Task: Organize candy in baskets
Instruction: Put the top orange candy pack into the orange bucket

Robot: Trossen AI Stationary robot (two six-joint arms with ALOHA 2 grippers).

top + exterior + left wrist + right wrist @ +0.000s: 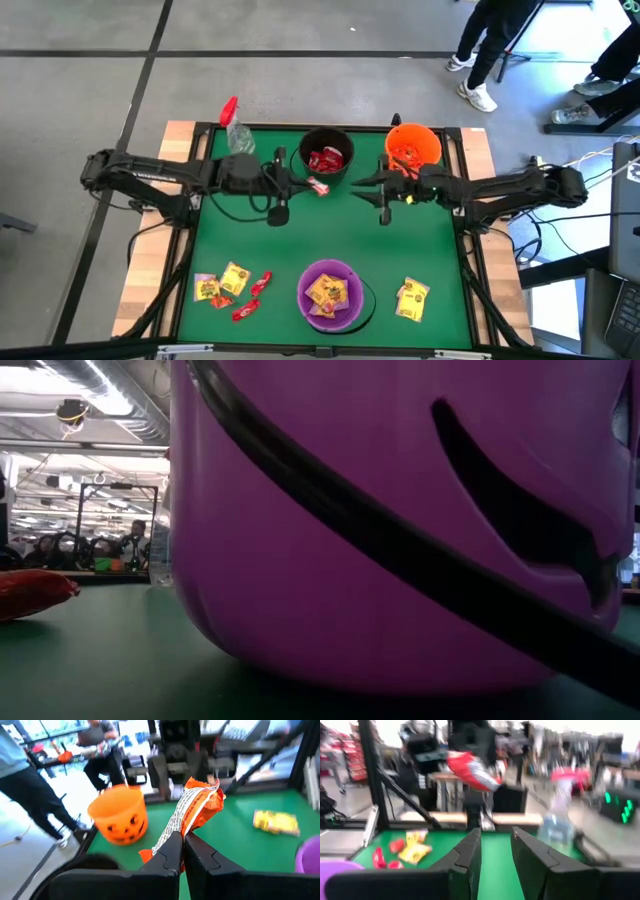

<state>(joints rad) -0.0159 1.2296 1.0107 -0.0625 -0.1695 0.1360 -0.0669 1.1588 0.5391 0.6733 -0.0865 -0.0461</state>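
High view: left gripper [305,184] is held just beside the black bucket [326,155], on its near-left rim side, fingers clamped together on a red-orange candy packet [319,186]. Left wrist view confirms the grip: the packet [192,810] stands up from between the closed fingertips [172,847], with the orange bucket [120,814] beyond it.

Right gripper [372,186] hangs near the orange bucket [413,146], fingers a little apart and nothing between them in the right wrist view [495,842]; it is moving.

Sorting so far: red packets lie in the black bucket, yellow ones in the purple bucket [331,295]. Loose on the green mat [300,240] are a near-left cluster of yellow and red packets [232,285] and a yellow packet [411,298] right of the purple bucket.

Step in hand, by my reading: carrying a red packet to the right gripper for a handover.

Next move calls for bringing the packet between the right gripper's fingers, letting them close on it, then parting the left fingers.
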